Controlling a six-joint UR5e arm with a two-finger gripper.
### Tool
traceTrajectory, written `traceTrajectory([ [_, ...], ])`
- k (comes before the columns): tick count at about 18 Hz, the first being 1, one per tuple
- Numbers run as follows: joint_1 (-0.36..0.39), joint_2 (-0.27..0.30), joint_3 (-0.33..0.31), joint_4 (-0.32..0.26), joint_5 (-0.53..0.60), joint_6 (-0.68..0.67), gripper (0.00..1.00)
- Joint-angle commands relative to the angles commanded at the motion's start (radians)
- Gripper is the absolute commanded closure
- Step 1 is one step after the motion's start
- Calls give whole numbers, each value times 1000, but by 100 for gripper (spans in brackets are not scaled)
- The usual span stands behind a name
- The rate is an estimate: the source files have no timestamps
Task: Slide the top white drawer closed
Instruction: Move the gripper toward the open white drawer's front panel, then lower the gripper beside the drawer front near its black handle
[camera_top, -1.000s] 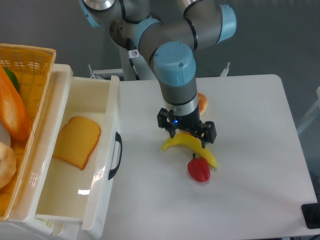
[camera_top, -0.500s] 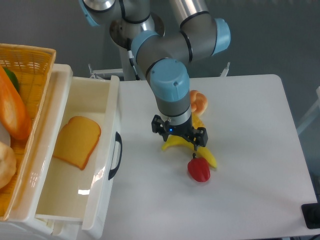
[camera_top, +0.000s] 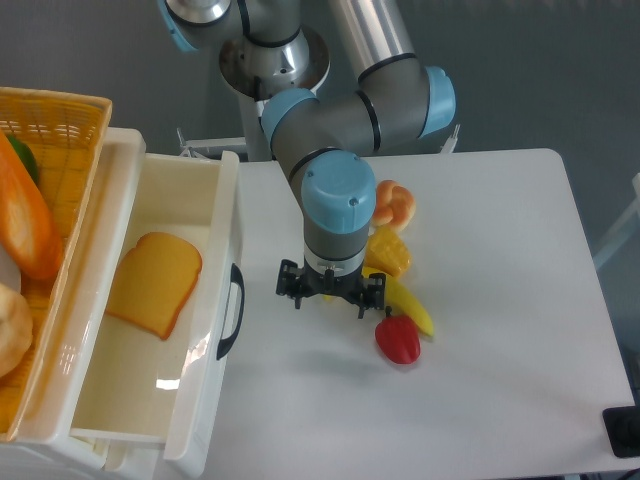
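White top drawer (camera_top: 150, 330) open, gripper (camera_top: 331, 300) beside handle (camera_top: 231, 311)

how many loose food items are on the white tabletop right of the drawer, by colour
yellow: 2, the banana and a blocky yellow piece
red: 1, the pepper
orange: 1, a rounded piece partly hidden by the arm
total: 4

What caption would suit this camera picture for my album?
Robot gripper hovers beside the open top white drawer, a bread slice inside.
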Motion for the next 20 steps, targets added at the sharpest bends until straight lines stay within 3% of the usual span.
traceTrajectory([
  [11,0,-2,11,0,-89,-8,0],
  [20,-2,0,11,0,-98,-12,0],
])
